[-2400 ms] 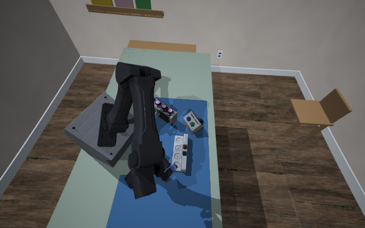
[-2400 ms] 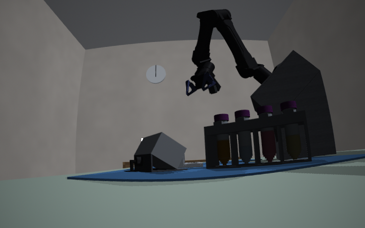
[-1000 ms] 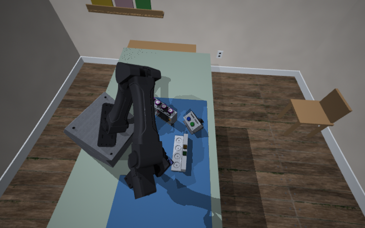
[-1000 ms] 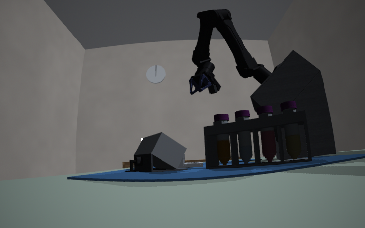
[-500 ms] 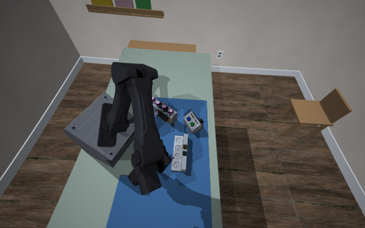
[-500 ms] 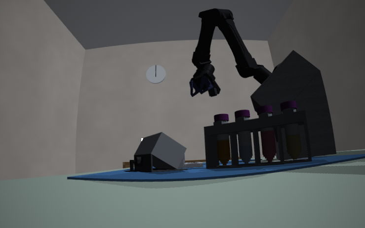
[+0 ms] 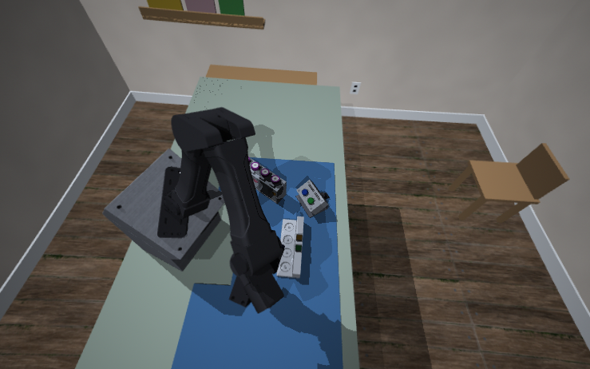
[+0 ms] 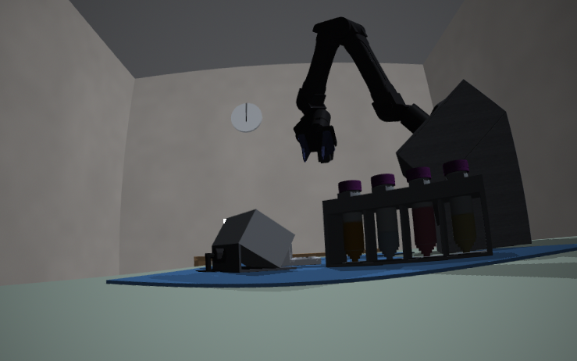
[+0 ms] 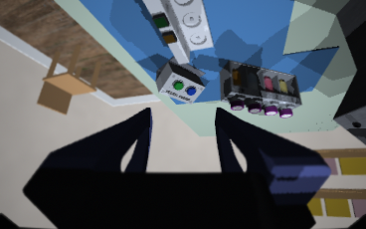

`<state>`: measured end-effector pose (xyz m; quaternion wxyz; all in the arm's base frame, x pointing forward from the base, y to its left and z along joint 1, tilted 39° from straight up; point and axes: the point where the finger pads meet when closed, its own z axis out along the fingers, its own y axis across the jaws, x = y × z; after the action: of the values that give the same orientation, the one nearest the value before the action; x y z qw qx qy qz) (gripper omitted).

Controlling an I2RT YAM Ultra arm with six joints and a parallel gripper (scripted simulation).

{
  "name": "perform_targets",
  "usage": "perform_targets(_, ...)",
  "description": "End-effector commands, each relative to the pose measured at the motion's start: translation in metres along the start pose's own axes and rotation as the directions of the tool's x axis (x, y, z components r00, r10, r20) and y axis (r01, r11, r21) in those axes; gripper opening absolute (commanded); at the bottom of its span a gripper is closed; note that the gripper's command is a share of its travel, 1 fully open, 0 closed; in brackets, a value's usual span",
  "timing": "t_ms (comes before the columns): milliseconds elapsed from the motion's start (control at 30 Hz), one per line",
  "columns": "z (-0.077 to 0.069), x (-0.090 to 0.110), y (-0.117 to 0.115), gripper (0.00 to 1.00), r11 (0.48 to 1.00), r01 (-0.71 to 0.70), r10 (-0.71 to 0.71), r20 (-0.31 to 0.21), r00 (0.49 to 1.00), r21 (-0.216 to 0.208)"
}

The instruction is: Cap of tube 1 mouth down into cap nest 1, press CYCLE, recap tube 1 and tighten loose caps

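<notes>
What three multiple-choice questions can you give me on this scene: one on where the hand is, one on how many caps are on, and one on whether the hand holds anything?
1. Where is the hand?
A. Up in the air, higher than the tube caps
B. Down in a cap nest
C. Pressing the blue key

2. How many purple caps sit on tubes in the rack?
A. Two
B. Three
C. Four

3. What state is the hand in?
A. Shut on a cap
B. Partly open and empty
C. Shut tight, fingers touching

Answers: 1 A, the exterior view shows it hanging above the rack. 2 C, four capped tubes stand in a row there. 3 B, the wrist view shows a bare gap between the fingers.
</notes>
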<state>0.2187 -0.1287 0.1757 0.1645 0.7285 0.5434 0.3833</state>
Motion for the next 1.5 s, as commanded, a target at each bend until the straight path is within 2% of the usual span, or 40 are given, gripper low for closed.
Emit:
perform_targets(0, 0.009, -0.005, -0.004, 0.49, 0.991, 0.123, -0.125, 0.028, 0.992, 0.049)
perform_targets(167, 0.026, -0.004, -0.01, 0.49, 0.956, 0.266, -0.269, 0.012, 0.963, 0.127)
perform_targets(333, 0.042, -0.002, -0.017, 0.49, 0.894, 0.403, -0.408, -0.018, 0.913, 0.196)
perform_targets(400, 0.042, -0.002, -0.017, 0.49, 0.894, 0.403, -0.408, -0.018, 0.913, 0.196)
perform_targets(600, 0.066, 0.002, -0.027, 0.49, 0.787, 0.557, -0.561, -0.067, 0.825, 0.264)
perform_targets(700, 0.068, 0.002, -0.028, 0.49, 0.722, 0.627, -0.63, -0.097, 0.77, 0.292)
perform_targets(800, 0.081, 0.006, -0.033, 0.49, 0.65, 0.692, -0.693, -0.129, 0.709, 0.315)
perform_targets(900, 0.087, 0.007, -0.036, 0.49, 0.571, 0.75, -0.749, -0.162, 0.642, 0.333)
perform_targets(967, 0.087, 0.007, -0.036, 0.49, 0.571, 0.75, -0.749, -0.162, 0.642, 0.333)
perform_targets(1167, 0.109, 0.015, -0.045, 0.49, 0.397, 0.846, -0.839, -0.233, 0.491, 0.355)
perform_targets(1267, 0.11, 0.015, -0.045, 0.49, 0.304, 0.882, -0.872, -0.269, 0.41, 0.359)
perform_targets(1367, 0.123, 0.021, -0.05, 0.49, 0.208, 0.91, -0.896, -0.304, 0.325, 0.358)
perform_targets(1467, 0.127, 0.023, -0.052, 0.49, 0.11, 0.929, -0.911, -0.339, 0.237, 0.353)
